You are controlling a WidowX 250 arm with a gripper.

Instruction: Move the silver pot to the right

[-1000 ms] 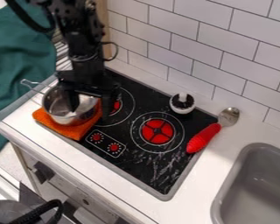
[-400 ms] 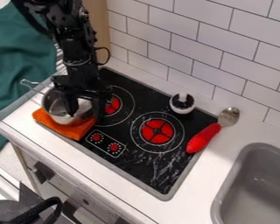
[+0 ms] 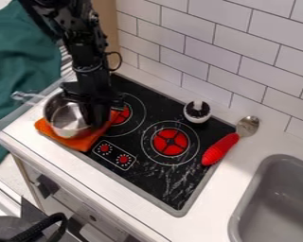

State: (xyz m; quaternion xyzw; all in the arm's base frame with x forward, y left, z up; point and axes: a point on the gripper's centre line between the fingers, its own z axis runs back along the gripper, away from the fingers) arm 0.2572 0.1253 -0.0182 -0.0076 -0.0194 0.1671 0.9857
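Camera view shows the black two-finger gripper (image 3: pixel 96 123) closed on the round silver metal pot (image 3: pixel 66 119) at the frame's left edge, gripping its right rim.

Silver pot (image 3: pixel 66 119) partly behind the arm (image 3: pixel 91 68)

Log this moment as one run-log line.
silver pot: over orange cloth, left end of stovetop | gripper: at pot's right rim | grip: unclear | red-handled spoon: across stovetop's right edge

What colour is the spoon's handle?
The spoon's handle is red, seen best in the current camera view.
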